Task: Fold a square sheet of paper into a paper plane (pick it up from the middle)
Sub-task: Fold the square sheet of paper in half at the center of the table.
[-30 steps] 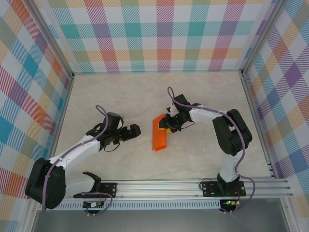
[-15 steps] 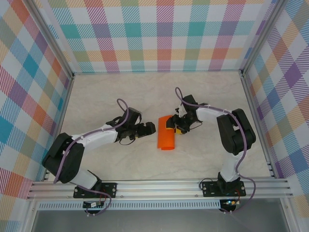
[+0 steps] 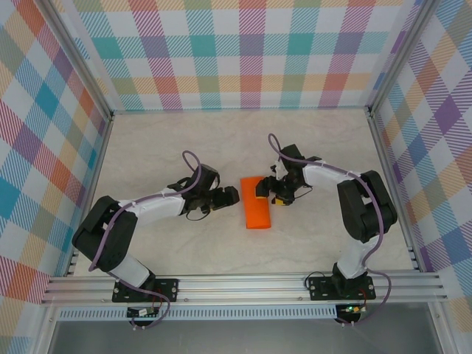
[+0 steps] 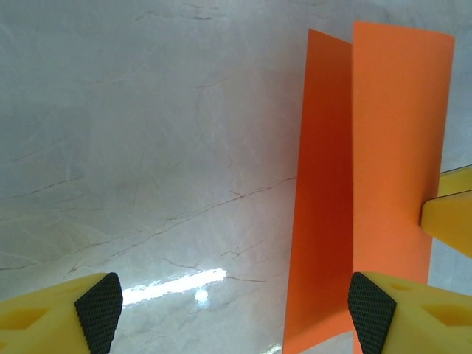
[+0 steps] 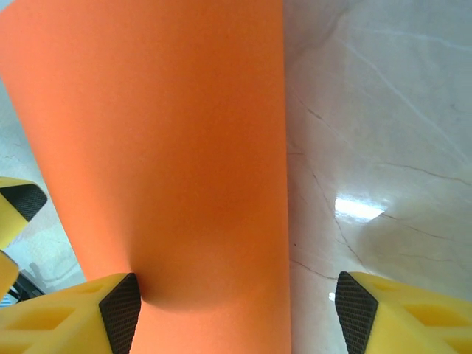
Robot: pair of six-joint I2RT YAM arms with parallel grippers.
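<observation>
Both left jaws and right jaws spread, right pad [image 5: 120, 304] touching square sheet of paper [image 5: 169, 147]

Overhead camera looks down from the near edge; both wrist cameras, close over the table [image 3: 169, 140], apparently share the orange paper [image 4: 391, 147].

The square sheet of paper [image 3: 257, 212] is rendered bright orange, the desk [image 3: 169, 140] pale veined marble, the fingers [image 4: 420, 317] yellow with black pads [image 4: 99, 304], the walls [image 3: 251, 51] multicoloured plaid.
</observation>
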